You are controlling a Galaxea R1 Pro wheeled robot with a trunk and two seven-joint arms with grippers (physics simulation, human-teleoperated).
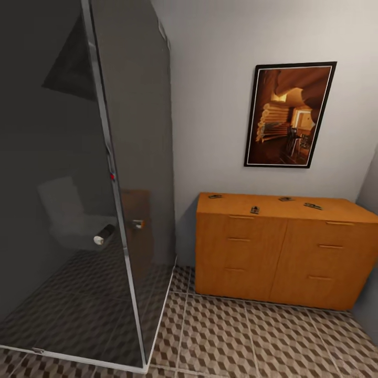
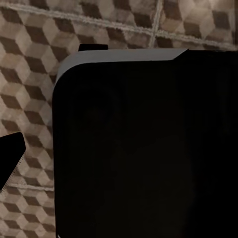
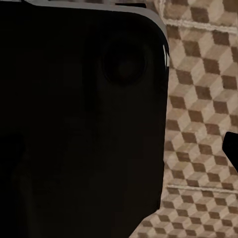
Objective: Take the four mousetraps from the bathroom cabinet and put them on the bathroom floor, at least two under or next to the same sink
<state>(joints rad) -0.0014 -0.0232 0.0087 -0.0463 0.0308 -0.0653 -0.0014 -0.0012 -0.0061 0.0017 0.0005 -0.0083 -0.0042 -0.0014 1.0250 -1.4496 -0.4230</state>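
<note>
- Shower [image 1: 79, 184]: dark glass enclosure with a chrome frame, at the far left of the head view, standing on the floor [image 1: 236, 336].
- Floor: cube-pattern tiles with pale grout, running from the shower base across to the foot of the cabinet [image 1: 283, 252].
- Cabinet: orange-brown, against the back wall, right of the shower; two columns of drawer fronts, all closed flush.
- Traps: four small dark pieces lie on the cabinet's flat top, well apart from each other. In order: first trap [image 1: 214, 196] near the back left corner; second trap [image 1: 254, 210] close to the front edge; third trap [image 1: 285, 199] near the middle; fourth trap [image 1: 312, 206] toward the right.
- Picture [image 1: 289, 115]: black-framed, on the wall above the cabinet.
- Left wrist view: a large black body [image 2: 144, 148] with a pale rim blocks most of the frame, tiled floor [image 2: 29, 74] beyond it. One dark tip [image 2: 10, 158] shows at the edge; whether the left gripper is apart or together cannot be told.
- Right wrist view: a similar black body [image 3: 79, 119] over tiled floor [image 3: 198, 124], a dark tip [image 3: 232, 148] at the edge. Right gripper state cannot be told.
- Relation: the wrist views look at floor tiles with no trap near them; the traps are up on the cabinet top.
</note>
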